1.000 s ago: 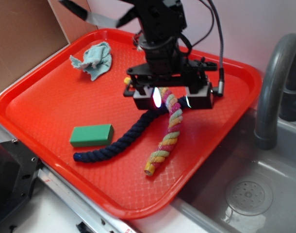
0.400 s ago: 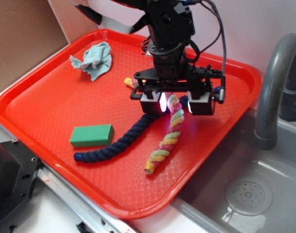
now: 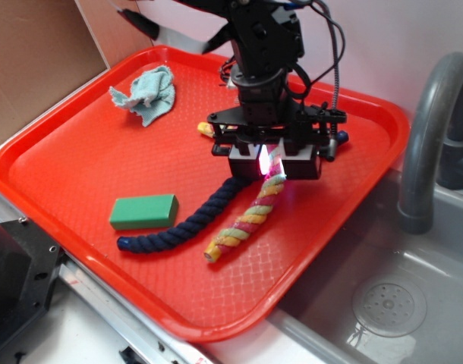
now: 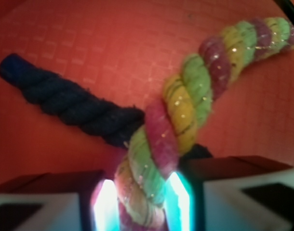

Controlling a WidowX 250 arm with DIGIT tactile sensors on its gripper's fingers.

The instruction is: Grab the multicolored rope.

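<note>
1. On the left of the red tray, a crumpled pale blue cloth is lying near the far rim, and a green block is sitting nearer the front, just beside the tip of the navy rope.
2. At the middle, the multicolored rope is running from its free front end up into the gripper, crossing over the navy rope in the wrist view.
3. The fingers are pressing against both sides of the multicolored rope, gripping it.
4. The hold is sitting close to the crossing, so the navy rope may be snagging and dragging along on a lift.
5. With so much rope hanging out front, its weight may be pulling the twist out of the grip.
6. To the right, a sink and grey faucet are standing beside the tray.
</note>
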